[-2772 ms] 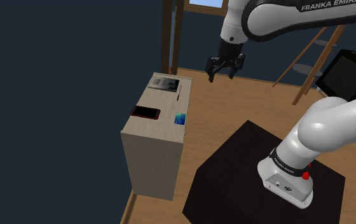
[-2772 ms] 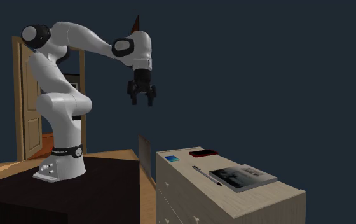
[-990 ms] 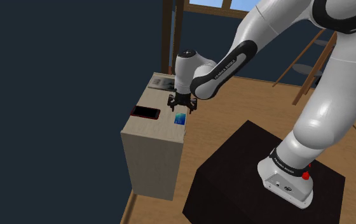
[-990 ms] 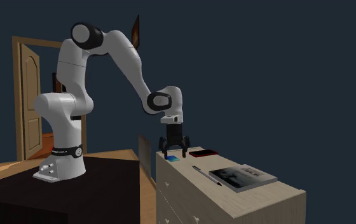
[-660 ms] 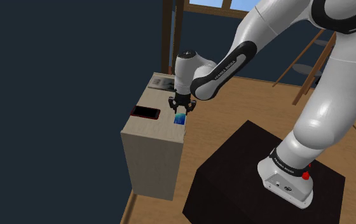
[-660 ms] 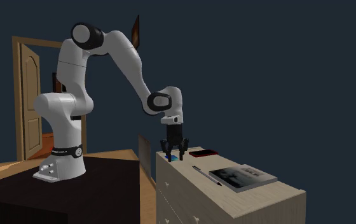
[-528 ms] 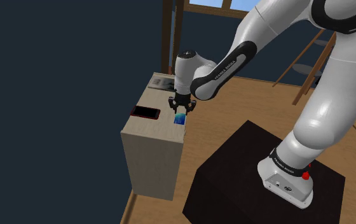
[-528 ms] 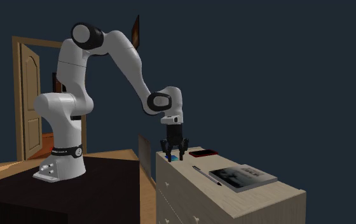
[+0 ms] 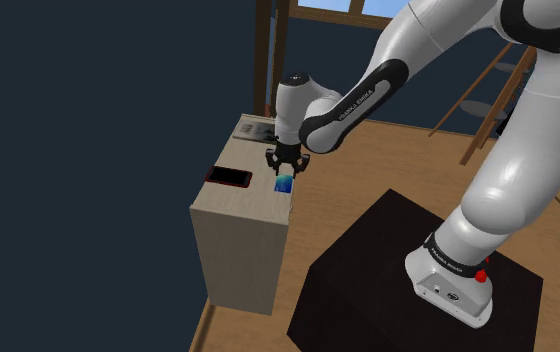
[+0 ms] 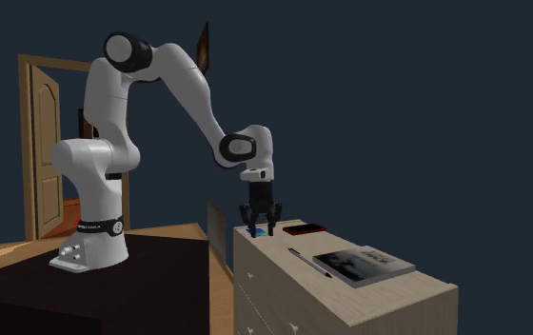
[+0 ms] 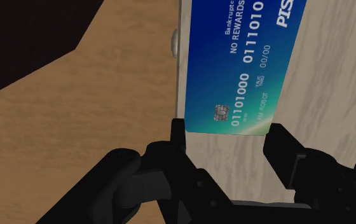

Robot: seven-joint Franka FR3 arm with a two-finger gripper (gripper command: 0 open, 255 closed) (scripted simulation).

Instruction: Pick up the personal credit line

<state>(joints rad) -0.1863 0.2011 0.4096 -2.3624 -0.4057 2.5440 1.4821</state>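
Looking along the all-black two-finger gripper (image 11: 226, 132), we found its fingers (image 11: 178, 130) pressed against the two long edges of the blue rectangular credit card (image 11: 240, 70) with white numbers and a small chip, clasping only the end nearest the hand. In the shoulder view the card (image 9: 284, 186) sat under the gripper (image 9: 284, 176) at the rim of the pale wooden chest of drawers (image 9: 233, 250), with the red-framed black phone (image 9: 228, 177) at its nine o'clock and a grey book (image 9: 260, 131) at its eleven o'clock. We could not tell whether the card had cleared the top yet. We judged the hold to be the weak point: a thin card pinched by its edges near one end could bow under the squeeze and spring out, or pivot between the pads if the lift jerked. Because it lay right at the rim, above a drawer knob (image 11: 175, 43), we expected any slip to send it down to the wooden floor (image 9: 368, 160) rather than back onto the top.
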